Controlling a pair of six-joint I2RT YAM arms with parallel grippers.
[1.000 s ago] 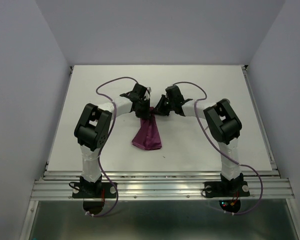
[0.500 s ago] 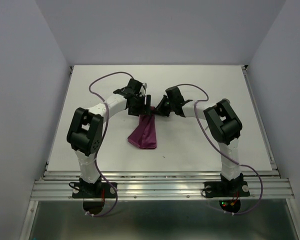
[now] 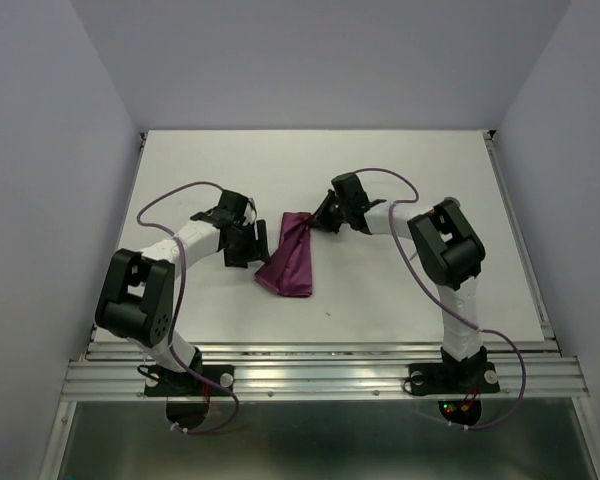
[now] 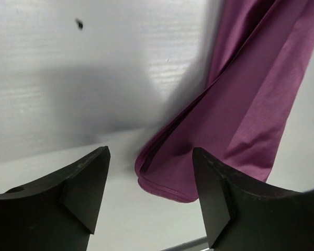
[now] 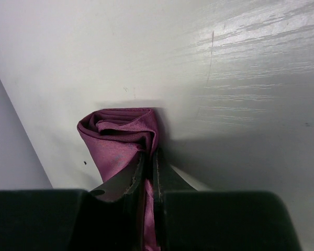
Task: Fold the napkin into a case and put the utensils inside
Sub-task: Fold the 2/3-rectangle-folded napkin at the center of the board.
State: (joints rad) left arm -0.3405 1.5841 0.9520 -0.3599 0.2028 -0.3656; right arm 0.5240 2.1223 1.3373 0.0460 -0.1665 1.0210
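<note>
Right claw (image 3: 319, 220) pinching napkin (image 3: 290, 266) | left claw (image 3: 252, 245) agape beside | white table (image 3: 400, 290)

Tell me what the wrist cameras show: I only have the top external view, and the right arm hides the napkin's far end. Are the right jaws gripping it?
Observer: Yes. The right wrist view shows the right jaws pinched shut on a bunched, rolled end of the napkin.
Operator: And the left jaws?
Observer: Wide open and holding nothing. The napkin's near corner shows in the gap between them.
Operator: Is that corner folded flat?
Observer: No. The left wrist view shows several layers gaping slightly along the edge.
</note>
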